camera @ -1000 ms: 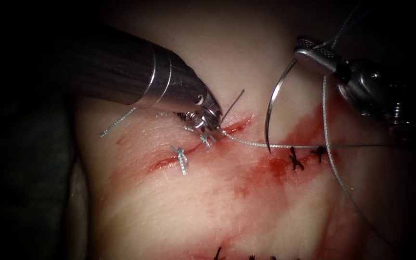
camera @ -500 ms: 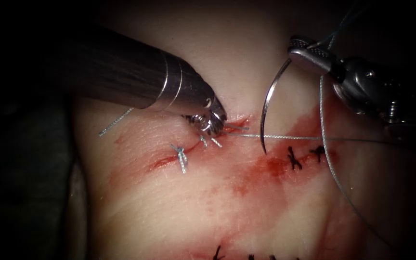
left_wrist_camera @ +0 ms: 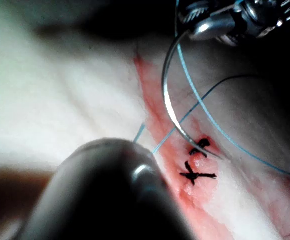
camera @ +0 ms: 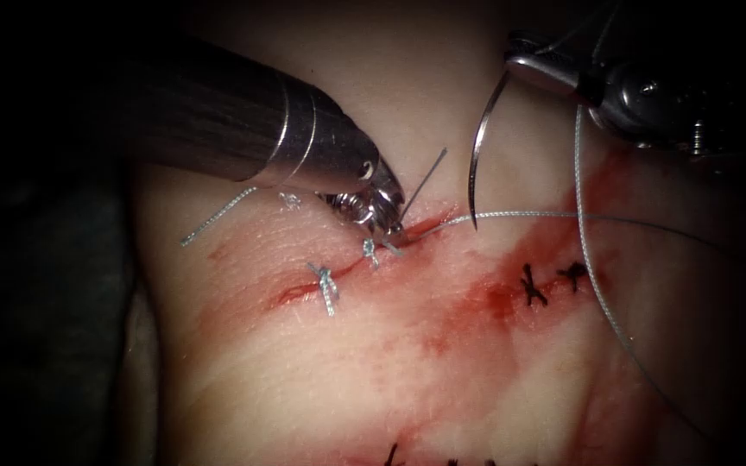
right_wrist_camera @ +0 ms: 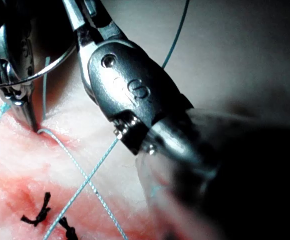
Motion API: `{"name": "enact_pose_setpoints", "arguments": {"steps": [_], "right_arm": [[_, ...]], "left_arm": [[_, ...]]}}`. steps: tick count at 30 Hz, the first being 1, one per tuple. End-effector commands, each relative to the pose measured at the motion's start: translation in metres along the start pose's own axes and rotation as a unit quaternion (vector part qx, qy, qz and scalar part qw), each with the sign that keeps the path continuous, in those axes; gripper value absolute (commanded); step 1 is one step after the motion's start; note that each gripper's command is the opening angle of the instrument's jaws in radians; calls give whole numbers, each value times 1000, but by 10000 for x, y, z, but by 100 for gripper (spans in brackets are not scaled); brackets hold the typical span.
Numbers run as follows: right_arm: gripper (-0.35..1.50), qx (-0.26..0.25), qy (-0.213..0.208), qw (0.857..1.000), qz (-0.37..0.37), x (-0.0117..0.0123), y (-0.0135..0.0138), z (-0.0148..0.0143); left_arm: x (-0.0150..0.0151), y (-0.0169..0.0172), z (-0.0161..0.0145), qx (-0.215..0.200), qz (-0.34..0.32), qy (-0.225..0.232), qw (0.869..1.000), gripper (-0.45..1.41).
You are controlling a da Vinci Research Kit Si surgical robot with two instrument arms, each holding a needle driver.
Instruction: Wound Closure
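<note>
Needle [camera: 477,164] hangs clear of the tissue [camera: 321,362] at 1 o'clock from the cut [camera: 347,272], risen since a second ago, its swaged end clamped in the right tool [camera: 533,65]; thread [camera: 520,214] slackens. Left tool [camera: 386,216] presses the cut's edge, grip indiscernible.

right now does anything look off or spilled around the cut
Red fluid is smeared across the tissue right of the cut. Otherwise orderly: the right tool holds the needle at its rear end, clear of tissue; the left tool grips thread.
</note>
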Motion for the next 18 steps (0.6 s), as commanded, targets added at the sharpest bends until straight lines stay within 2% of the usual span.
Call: {"name": "enact_pose_setpoints", "arguments": {"steps": [1,6,9,18], "right_arm": [[-35,2,-3,1000,-12,-15,12,7],[-35,5,-7,999,-37,-44,16,3],[-35,8,-7,999,-45,-54,11,2],[-35,41,12,996,-80,-57,-16,27]], "left_arm": [[4,0,6,-11,-2,5,1000,-45],[1,-1,7,-56,-8,8,998,-45],[0,-2,9,-60,-6,-6,998,-45],[-10,-3,17,-55,-4,-28,998,-45]]}}
